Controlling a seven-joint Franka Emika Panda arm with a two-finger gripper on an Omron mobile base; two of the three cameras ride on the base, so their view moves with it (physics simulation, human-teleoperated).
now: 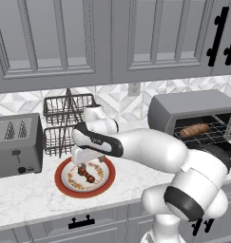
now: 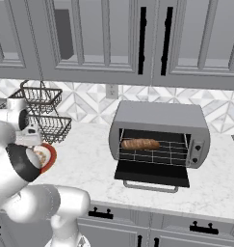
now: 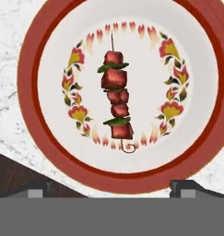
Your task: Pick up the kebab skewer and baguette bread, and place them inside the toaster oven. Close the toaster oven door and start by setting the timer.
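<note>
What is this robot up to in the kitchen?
It is loading a toaster oven. The baguette bread already lies on the wire rack inside, and the toaster oven door hangs open. The arm now reaches over a red-rimmed plate on the counter, where the kebab skewer lies alone. Its hand hovers open just above the skewer and has not taken hold of it yet.

Even, bright rendered light (no glare), faint shadows, slightly soft low-resolution edges
</note>
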